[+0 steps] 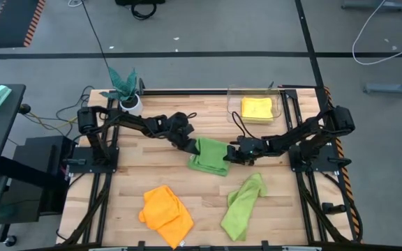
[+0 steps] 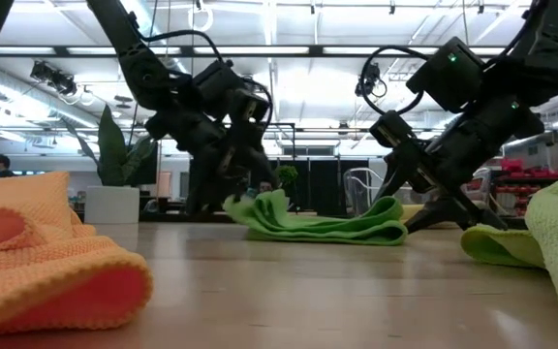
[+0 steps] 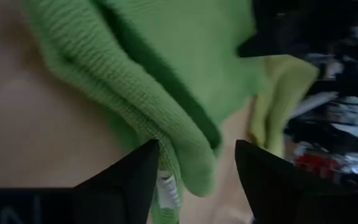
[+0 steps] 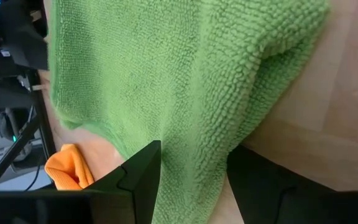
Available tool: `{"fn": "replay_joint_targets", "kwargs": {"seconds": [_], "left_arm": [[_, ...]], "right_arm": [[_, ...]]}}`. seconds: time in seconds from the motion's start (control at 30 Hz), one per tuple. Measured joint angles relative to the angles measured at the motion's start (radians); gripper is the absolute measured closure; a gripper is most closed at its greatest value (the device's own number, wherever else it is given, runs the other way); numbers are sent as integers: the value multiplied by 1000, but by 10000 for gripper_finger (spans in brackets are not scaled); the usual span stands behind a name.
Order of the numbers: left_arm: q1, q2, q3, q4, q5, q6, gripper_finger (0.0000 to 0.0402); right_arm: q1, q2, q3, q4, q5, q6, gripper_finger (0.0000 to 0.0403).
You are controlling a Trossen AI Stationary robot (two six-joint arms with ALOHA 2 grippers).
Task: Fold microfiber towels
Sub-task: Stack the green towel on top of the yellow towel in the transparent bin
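A lime green towel (image 1: 211, 156) lies folded in layers on the middle of the wooden table (image 1: 131, 174). My left gripper (image 1: 189, 145) stands open at its left end, and the folded corner (image 3: 191, 168) lies between the fingers. My right gripper (image 1: 230, 155) stands open at its right end, with the towel's edge (image 4: 194, 155) between its fingers. A second lime green towel (image 1: 243, 202) and an orange towel (image 1: 166, 209) lie crumpled near the front edge. A yellow towel (image 1: 257, 109) lies in a clear bin at the back. My left gripper's open fingers (image 3: 135, 180) stand on either side of the green towel's folded corner, slanting down from the table's left; I cannot tell whether they touch it. My right gripper's open fingers (image 4: 142, 174) straddle the towel's right edge, slanting down from the right; whether they touch, I cannot tell.
A teal plant in a white pot (image 1: 125, 94) stands at the back left corner. The clear bin (image 1: 253, 104) stands at the back, right of the middle. Bare wood shows between the folded towel and the two crumpled towels at the front.
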Motion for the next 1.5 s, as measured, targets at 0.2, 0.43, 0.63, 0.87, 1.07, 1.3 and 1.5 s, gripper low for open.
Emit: {"fn": "replay_joint_targets", "kwargs": {"seconds": [0.2, 0.43, 0.63, 0.87, 1.07, 1.3, 1.5], "left_arm": [[1, -1, 0, 76, 20, -49, 179], [1, -1, 0, 76, 4, -48, 179], [1, -1, 0, 71, -42, -48, 180], [-4, -1, 0, 26, -107, -46, 183], [-5, -1, 0, 26, -132, -37, 185], [-4, -1, 0, 26, -132, -21, 190], [-5, -1, 0, 18, -132, 1, 195]], "right_arm": [[-8, 1, -1, -7, -8, 1, 216], [-24, 2, -2, -7, -9, 35, 221], [-37, 3, 4, -16, -14, 46, 233], [-41, 13, 39, -50, 0, 49, 251], [-44, 48, 70, -48, 9, 48, 254], [-45, 101, 121, -45, 15, 45, 254], [-35, 98, 121, -75, 20, 38, 255]]}}
